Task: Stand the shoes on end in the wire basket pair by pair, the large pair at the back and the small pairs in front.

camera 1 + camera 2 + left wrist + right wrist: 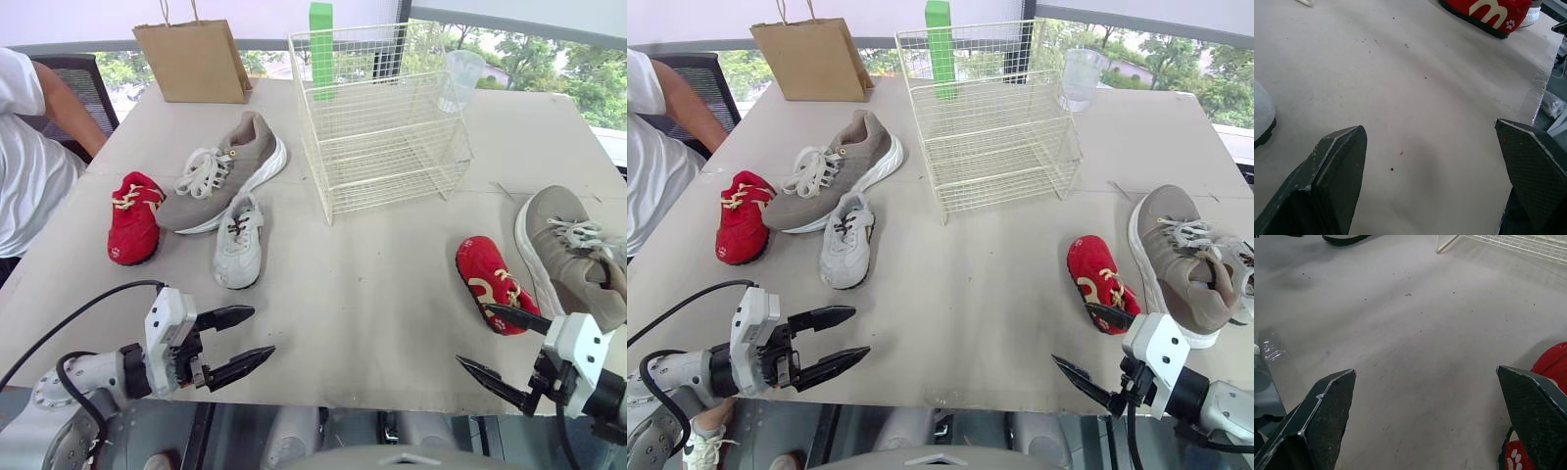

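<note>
Right end effector [474, 334] — spread wide — just beside right-hand red shoe [493, 282]

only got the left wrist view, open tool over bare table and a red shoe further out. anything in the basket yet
observer: No. The basket has no shoes in it; it stands at the far side of the table.
operator: ok where's the mate of that red one
observer: The other red shoe lies on the robot's left, beside the toe of the big grey shoe.
</note>
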You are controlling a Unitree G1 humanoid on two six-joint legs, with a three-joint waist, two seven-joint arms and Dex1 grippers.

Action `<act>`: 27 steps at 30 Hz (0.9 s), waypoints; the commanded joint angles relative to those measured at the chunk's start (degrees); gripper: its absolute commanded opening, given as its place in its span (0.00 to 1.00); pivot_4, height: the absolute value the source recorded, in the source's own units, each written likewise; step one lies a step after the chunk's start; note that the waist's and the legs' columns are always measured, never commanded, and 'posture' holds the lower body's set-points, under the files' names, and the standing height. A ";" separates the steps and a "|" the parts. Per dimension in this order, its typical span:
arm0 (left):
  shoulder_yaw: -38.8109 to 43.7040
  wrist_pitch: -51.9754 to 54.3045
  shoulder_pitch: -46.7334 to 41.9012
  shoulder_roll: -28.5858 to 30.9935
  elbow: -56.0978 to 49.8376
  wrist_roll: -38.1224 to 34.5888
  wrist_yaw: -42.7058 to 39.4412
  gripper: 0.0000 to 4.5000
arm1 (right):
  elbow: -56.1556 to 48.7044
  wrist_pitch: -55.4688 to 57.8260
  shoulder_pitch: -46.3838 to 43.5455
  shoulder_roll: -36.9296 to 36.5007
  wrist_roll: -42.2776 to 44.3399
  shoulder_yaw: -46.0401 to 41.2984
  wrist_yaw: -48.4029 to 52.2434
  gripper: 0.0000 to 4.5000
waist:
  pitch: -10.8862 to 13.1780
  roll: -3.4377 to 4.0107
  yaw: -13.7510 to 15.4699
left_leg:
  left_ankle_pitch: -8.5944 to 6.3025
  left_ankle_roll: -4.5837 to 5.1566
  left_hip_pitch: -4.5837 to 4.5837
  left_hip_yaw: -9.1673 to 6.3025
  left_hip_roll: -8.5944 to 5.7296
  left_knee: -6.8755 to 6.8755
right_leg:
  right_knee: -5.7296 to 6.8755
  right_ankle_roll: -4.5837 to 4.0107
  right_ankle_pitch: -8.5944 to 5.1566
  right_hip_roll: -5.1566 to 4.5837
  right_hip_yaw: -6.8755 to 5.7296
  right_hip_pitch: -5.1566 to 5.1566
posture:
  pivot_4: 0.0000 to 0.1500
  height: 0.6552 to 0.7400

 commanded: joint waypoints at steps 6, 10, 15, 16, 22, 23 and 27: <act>0.79 3.39 -7.34 -4.36 -6.32 -8.83 9.27 1.00 | -2.03 8.91 -16.18 -3.52 8.02 0.18 -7.01 1.00 | -0.02 -0.03 0.22 | 0.00 0.01 0.04 0.00 0.01 0.10 | 0.02 -0.01 0.03 0.00 0.00 0.06 | 1.00 1.00; 1.45 3.83 -8.72 -4.88 -10.80 -12.88 12.26 1.00 | 0.19 21.63 -37.00 -12.60 9.33 5.13 -11.72 1.00 | 0.08 0.09 -0.76 | 0.01 0.01 -0.04 0.05 -0.05 0.09 | 0.11 0.00 0.05 0.00 0.05 -0.06 | 1.00 1.00; 0.59 3.34 -10.68 -5.50 -13.68 -13.94 16.40 1.00 | 20.85 24.48 -67.47 -20.84 1.98 21.55 -0.56 1.00 | 0.29 0.35 -0.86 | 0.01 0.00 -0.01 -0.06 -0.07 0.04 | 0.10 0.15 0.14 0.09 -0.05 -0.03 | 1.00 1.00; 0.17 3.02 -10.91 -5.81 -13.78 -13.64 16.91 1.00 | 25.42 22.99 -71.98 -20.83 -0.49 24.99 1.82 1.00 | 0.29 0.35 -0.85 | 0.01 0.01 -0.06 0.01 -0.09 0.02 | 0.04 0.10 0.13 0.10 0.02 -0.09 | 1.00 1.00; -0.88 0.83 -9.89 -8.17 -14.31 -11.80 19.21 1.00 | 57.97 7.21 -95.13 -11.11 -18.51 41.82 10.54 1.00 | 0.25 0.29 -1.13 | 0.01 0.01 -0.12 0.02 -0.07 -0.02 | -0.07 0.18 0.17 0.13 0.00 -0.12 | 1.00 1.00; -0.93 0.55 -9.45 -8.42 -14.73 -11.66 19.45 1.00 | 62.97 3.61 -97.47 -9.79 -21.00 43.48 11.96 1.00 | 0.26 0.30 -1.13 | 0.01 0.00 -0.15 0.08 -0.07 -0.02 | -0.05 0.19 0.18 0.13 0.07 -0.17 | 1.00 1.00; -0.52 -0.82 -7.52 -8.52 -16.19 -11.43 19.12 1.00 | 80.37 -8.28 -105.46 -4.97 -27.21 46.65 17.47 1.00 | 0.32 0.33 -0.74 | 0.02 -0.02 -0.22 0.08 -0.08 -0.04 | -0.10 0.20 0.18 0.09 0.01 -0.21 | 1.00 1.00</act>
